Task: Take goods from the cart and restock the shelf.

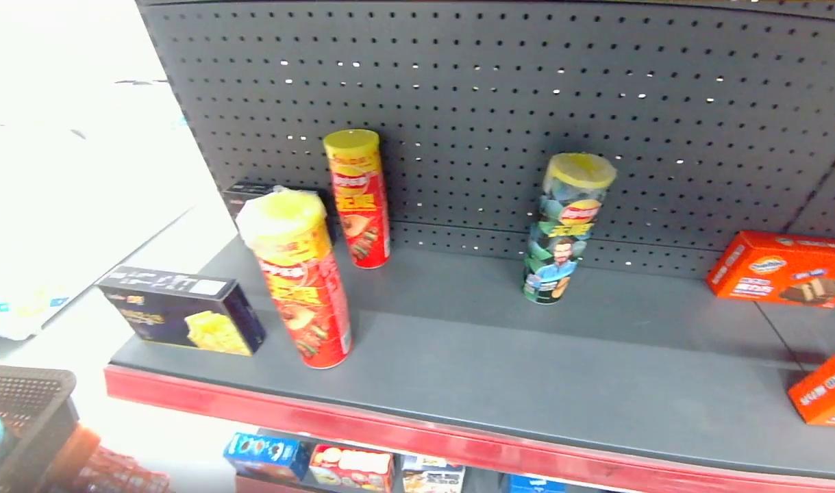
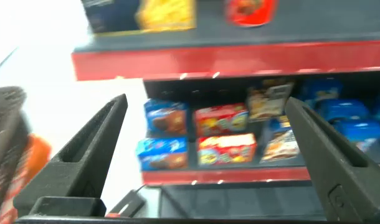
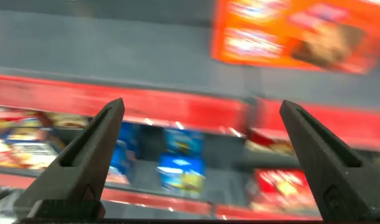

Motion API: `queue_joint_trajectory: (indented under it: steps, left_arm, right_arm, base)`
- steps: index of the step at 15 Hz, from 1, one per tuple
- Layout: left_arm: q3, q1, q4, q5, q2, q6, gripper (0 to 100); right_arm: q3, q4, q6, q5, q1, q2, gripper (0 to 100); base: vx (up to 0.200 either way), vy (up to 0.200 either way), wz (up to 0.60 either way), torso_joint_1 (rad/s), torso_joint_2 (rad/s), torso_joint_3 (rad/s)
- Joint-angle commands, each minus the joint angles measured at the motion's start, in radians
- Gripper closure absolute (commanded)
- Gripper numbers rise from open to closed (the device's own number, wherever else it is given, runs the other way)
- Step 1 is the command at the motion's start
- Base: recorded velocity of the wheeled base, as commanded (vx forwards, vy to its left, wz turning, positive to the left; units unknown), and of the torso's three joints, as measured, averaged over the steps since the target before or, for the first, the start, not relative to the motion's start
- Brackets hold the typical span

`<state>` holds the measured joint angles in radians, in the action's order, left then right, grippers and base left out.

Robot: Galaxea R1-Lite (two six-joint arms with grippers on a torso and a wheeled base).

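Left end effector (image 2: 205, 106) spread wide and empty, facing blue and red packs (image 2: 222, 134) on a lower tier; right end effector (image 3: 202, 107) spread too, gripping nothing, near an orange box (image 3: 296, 34); the shelf (image 1: 458, 370) carries a front red can (image 1: 301, 281), a rear red can (image 1: 359, 198) and a green can (image 1: 564, 229); black basket (image 1: 27, 397) at lower left, something blue inside.

We see print on many packs, but we cannot read any of it. Big yellow signs run down the front red can (image 1: 301, 287) and the back red can (image 1: 359, 198). The green can (image 1: 566, 229) has a small red and yellow label. The dark box (image 1: 182, 311) has tiny white lines on top. The orange box (image 1: 780, 268) has white letters too small for us to read.
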<state>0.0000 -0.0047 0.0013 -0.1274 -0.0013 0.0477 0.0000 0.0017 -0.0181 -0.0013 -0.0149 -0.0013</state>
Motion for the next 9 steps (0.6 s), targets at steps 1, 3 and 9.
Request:
queue_joint_trajectory:
  steps: [1,3,9]
  left_arm:
    - [0.000,0.000,0.000,0.000,0.001,0.000,0]
    - [0.000,0.000,0.000,0.000,0.001,0.000,0]
    - [0.000,0.000,0.000,-0.001,0.001,0.003,0]
  right_arm:
    - [0.000,0.000,0.000,0.000,0.000,0.001,0]
    - [0.000,0.000,0.000,0.000,0.000,0.001,0]
    - [0.000,0.000,0.004,-0.003,0.000,0.001,0]
  base:
    - [0.000,0.000,0.60,0.002,0.00,0.007]
    - [0.000,0.000,0.60,0.007,0.00,0.005]
    - [0.000,0.000,0.10,0.000,0.00,-0.001]
